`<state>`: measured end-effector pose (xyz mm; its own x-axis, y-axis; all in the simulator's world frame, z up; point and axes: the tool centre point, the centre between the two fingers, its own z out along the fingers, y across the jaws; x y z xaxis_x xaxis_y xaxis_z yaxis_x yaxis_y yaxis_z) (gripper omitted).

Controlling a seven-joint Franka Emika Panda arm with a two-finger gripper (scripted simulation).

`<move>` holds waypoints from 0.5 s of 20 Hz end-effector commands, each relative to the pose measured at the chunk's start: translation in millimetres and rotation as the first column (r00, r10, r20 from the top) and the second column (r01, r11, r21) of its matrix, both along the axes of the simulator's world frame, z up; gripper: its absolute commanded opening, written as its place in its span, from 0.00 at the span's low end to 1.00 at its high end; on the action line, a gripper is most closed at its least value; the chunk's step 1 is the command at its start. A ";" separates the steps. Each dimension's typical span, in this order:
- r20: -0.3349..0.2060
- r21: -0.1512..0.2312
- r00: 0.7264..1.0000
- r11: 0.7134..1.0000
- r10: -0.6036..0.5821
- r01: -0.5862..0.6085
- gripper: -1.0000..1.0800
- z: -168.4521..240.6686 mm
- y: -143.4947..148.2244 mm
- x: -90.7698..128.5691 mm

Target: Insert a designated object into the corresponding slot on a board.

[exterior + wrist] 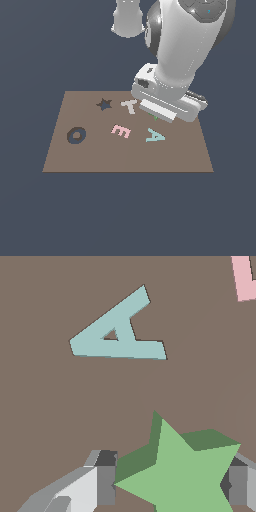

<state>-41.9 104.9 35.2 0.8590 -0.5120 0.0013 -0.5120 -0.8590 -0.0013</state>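
On the board (75,157), the teal letter A (155,135) and pink letter E (121,131) lie nearest, with the dark O cut-out (76,135) toward the exterior view's left. Just beyond the A, the gripper (167,486) hangs low over the board, its jaws closed on the green star (182,471). Farther back lie the white letter T (129,105) and, left of it, the unfilled star slot (104,104).

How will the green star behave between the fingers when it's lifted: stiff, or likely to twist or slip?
The green star looks like a thick, hard-edged slab, so probably stiff and not apt to roll. The fingers meet pointed arms rather than flat sides, so it may pivot in the gripper. It looks small, likely light.
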 end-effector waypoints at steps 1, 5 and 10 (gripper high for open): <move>0.001 0.000 0.994 0.994 -0.112 0.112 0.00 0.7 -17.0 7.7; 0.002 0.001 0.950 0.950 -0.314 0.314 0.00 1.7 -49.9 15.9; 0.003 0.001 0.837 0.837 -0.548 0.548 0.00 2.9 -92.9 16.1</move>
<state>-25.3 25.1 37.6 0.5093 -0.8606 0.0030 -0.8606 -0.5093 -0.0033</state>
